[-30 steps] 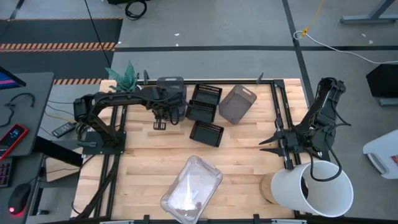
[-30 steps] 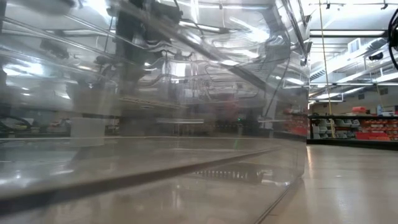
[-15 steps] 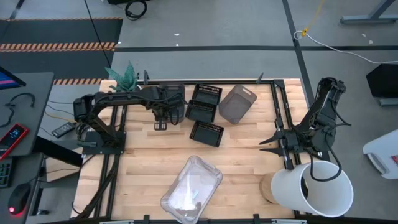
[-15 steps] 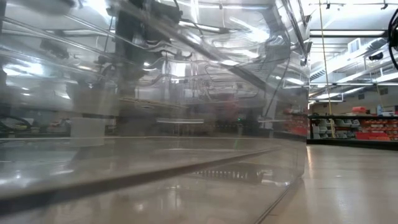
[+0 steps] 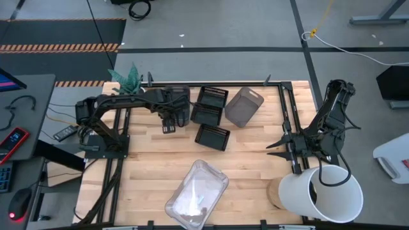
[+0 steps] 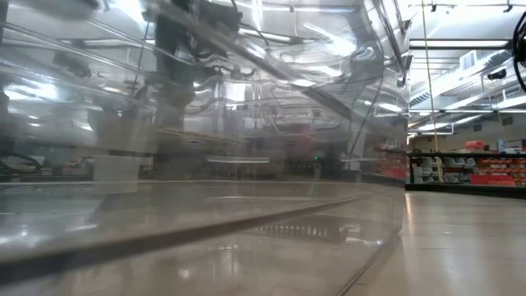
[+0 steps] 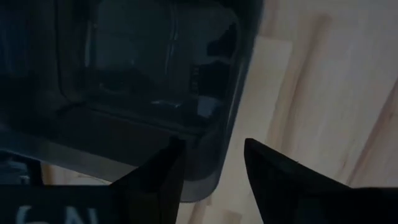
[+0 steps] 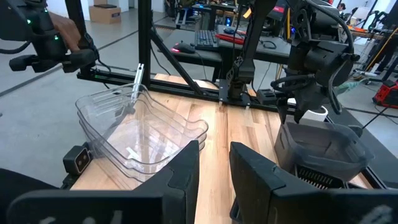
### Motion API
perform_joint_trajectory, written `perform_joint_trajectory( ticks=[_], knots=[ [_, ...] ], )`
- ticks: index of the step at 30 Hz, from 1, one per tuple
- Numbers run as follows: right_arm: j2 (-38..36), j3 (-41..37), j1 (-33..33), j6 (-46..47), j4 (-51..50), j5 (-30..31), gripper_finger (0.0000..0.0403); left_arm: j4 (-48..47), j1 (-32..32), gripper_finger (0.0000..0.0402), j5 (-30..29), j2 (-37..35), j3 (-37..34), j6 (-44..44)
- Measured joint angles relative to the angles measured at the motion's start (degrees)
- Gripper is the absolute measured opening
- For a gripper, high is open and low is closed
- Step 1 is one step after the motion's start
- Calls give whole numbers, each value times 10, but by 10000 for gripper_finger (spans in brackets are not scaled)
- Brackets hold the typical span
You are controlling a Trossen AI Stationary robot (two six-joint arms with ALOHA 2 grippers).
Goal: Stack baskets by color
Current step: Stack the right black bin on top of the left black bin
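My left gripper (image 7: 208,180) points down at the table's far left and is open. One finger stands inside and one outside the wall of a smoky grey basket (image 7: 155,74), which the arm mostly hides in the high view (image 5: 169,124). Another grey basket (image 5: 243,105) lies tilted at the far middle. Three black lattice baskets (image 5: 209,114) lie beside it. Nested clear baskets (image 5: 197,193) sit near the front edge and fill the low view (image 6: 205,164). My right gripper (image 8: 214,177) waits open at the table's right, holding nothing.
A big white bucket (image 5: 326,191) stands at the near right corner, just in front of my right arm. A green plant (image 5: 126,76) in a white pot (image 8: 309,115) stands at the far left corner. Bare wood (image 5: 147,160) lies between the clear baskets and the left arm.
My left gripper has opened over the grey basket's wall and rolled a little about its own pointing line, staying in the same place. The basket has come down and shifted slightly toward the near side. Nothing else has moved.
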Motion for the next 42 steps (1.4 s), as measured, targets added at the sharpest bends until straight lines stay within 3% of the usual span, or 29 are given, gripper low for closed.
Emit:
perform_joint_trajectory(
  ticks=[9,21,28,42],
  knots=[
    [0,0,0,-4,0,3,95,71,-15,140,-1,0,0,-9],
    [0,0,-1,-9,1,5,95,142,-50,127,0,0,17,-44],
    [0,0,-19,-25,14,4,95,121,-68,117,12,29,97,-65],
    [0,0,-29,-31,12,-7,95,71,-72,119,13,232,363,-50]
  ],
)
